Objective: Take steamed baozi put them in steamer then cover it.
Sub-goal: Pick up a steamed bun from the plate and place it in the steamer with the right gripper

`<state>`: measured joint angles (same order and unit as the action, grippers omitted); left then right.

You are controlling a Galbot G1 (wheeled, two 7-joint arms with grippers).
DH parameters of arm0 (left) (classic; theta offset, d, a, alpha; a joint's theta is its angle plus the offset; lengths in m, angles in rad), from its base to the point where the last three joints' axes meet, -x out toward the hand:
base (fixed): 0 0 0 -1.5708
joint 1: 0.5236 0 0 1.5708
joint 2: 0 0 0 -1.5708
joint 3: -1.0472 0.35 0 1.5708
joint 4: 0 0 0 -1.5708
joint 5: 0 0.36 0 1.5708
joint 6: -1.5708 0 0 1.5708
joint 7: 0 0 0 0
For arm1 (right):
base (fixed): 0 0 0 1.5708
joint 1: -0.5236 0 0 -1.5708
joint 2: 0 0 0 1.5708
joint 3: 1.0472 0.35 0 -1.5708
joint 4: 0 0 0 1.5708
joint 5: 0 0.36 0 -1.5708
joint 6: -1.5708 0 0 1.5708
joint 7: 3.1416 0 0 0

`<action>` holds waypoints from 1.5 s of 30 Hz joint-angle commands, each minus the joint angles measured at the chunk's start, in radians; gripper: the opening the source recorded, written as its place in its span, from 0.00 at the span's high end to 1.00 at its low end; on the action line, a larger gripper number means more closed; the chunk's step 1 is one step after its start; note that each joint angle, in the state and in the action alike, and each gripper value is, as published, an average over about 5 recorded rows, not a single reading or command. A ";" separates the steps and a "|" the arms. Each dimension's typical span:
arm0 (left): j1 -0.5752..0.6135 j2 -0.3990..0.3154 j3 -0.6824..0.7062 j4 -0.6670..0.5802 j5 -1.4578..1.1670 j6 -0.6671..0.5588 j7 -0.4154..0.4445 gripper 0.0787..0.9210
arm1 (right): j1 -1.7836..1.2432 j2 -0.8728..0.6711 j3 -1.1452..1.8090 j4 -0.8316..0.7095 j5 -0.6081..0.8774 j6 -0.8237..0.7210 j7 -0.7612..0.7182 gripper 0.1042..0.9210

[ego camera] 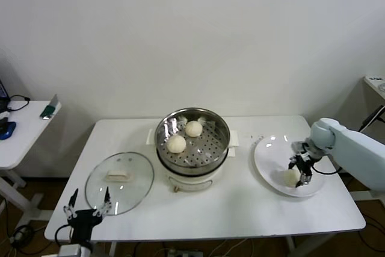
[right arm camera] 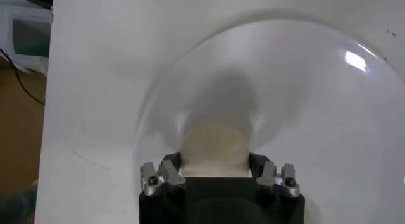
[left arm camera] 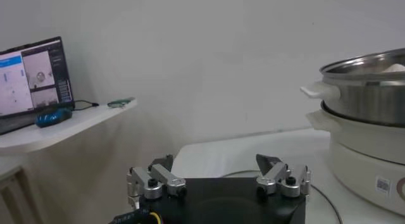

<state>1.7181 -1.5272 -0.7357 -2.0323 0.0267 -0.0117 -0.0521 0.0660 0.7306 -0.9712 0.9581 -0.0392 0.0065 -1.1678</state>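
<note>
Two steamed baozi (ego camera: 194,128) (ego camera: 176,143) lie in the shiny steel steamer (ego camera: 224,133) on its cream pot base at the table's middle. A third baozi (ego camera: 292,177) sits on the white plate (ego camera: 271,154) at the right. My right gripper (ego camera: 301,173) is down over it, and in the right wrist view the jaws press both sides of that baozi (right arm camera: 213,149): shut on it. The glass cover (ego camera: 135,173) lies flat on the table left of the steamer. My left gripper (ego camera: 89,204) waits open at the table's front left edge, just in front of the cover.
A side table with a laptop (left arm camera: 31,80) and small items stands off to the left. In the left wrist view the steamer (left arm camera: 367,86) rises on one side. The plate (right arm camera: 304,105) lies close to the table's right edge.
</note>
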 commanded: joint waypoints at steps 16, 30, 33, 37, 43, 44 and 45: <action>-0.004 -0.001 0.010 0.016 0.003 0.000 0.002 0.12 | 0.722 0.298 -0.385 0.126 0.033 0.584 -0.095 0.28; 0.007 0.003 0.008 0.019 -0.006 -0.007 0.004 0.12 | 0.616 0.512 -0.337 0.295 -0.009 0.621 -0.097 0.27; 0.004 0.007 0.011 0.023 -0.008 -0.007 0.005 0.12 | 0.568 0.559 -0.326 0.282 -0.049 0.635 -0.096 0.27; -0.010 0.011 0.014 0.037 -0.014 -0.006 0.007 0.12 | 0.510 0.609 -0.329 0.254 -0.081 0.650 -0.091 0.27; -0.020 0.014 0.014 0.052 -0.024 -0.004 0.006 0.12 | 0.453 0.658 -0.336 0.234 -0.100 0.662 -0.083 0.26; -0.020 0.015 0.013 0.055 -0.025 -0.005 0.007 0.12 | 0.446 0.665 -0.337 0.230 -0.101 0.663 -0.081 0.26; -0.021 0.017 0.012 0.057 -0.026 -0.005 0.007 0.12 | 0.439 0.671 -0.338 0.227 -0.102 0.665 -0.079 0.26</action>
<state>1.7054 -1.5155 -0.7227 -1.9933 0.0085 -0.0183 -0.0458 0.5840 1.2946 -1.3043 1.1861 -0.1017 0.6397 -1.2538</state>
